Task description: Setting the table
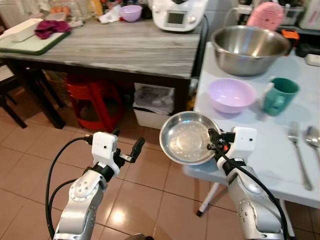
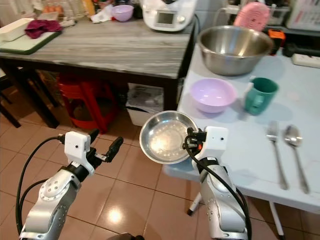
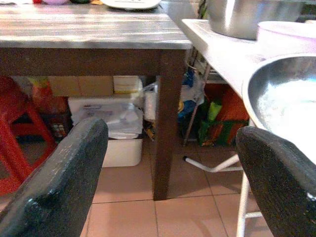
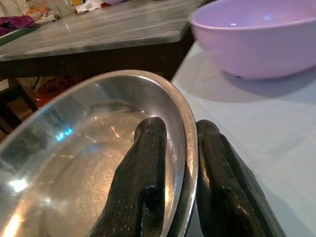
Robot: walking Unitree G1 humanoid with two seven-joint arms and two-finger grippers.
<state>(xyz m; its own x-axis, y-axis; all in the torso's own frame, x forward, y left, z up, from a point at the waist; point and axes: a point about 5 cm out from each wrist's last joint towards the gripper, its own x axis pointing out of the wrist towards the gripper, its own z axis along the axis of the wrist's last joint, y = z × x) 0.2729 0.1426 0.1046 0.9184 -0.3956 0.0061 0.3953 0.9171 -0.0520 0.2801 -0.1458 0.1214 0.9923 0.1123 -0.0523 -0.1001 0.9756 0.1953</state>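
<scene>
While pinching the rim of a steel plate [image 1: 187, 138] between two black fingers [image 4: 143, 182], one inside the dish and one outside, right gripper [image 1: 214, 141] sits at the near corner of the light blue table [image 1: 260, 150], plate tilted and hanging partly over that corner and partly over the tiled floor [image 1: 145, 195]. Off to the left, over the floor and well apart from the table, left gripper [image 1: 127, 147] with fingers spread wide and nothing between them, pointing toward the space under the grey table.

Further back on the light blue table: a lilac bowl [image 1: 232, 95] just beyond the plate, a green mug [image 1: 279, 95] beside it to the right, handle turned toward the bowl. Nearer the right edge, a fork [image 1: 298, 152] and a spoon [image 1: 313, 137] lying side by side. Behind bowl and mug, a large steel mixing bowl [image 1: 250, 49].

To the left, butted against the blue table, a grey wood-grain table [image 1: 120, 45] on dark legs, with a red stool [image 1: 95, 102] and a white bin [image 1: 152, 105] underneath. On its far side, a white kitchen appliance [image 1: 179, 14] with a small screen, a small purple bowl [image 1: 131, 12], and at the far left a green board [image 1: 30, 45] carrying a dark red cloth [image 1: 50, 27].
</scene>
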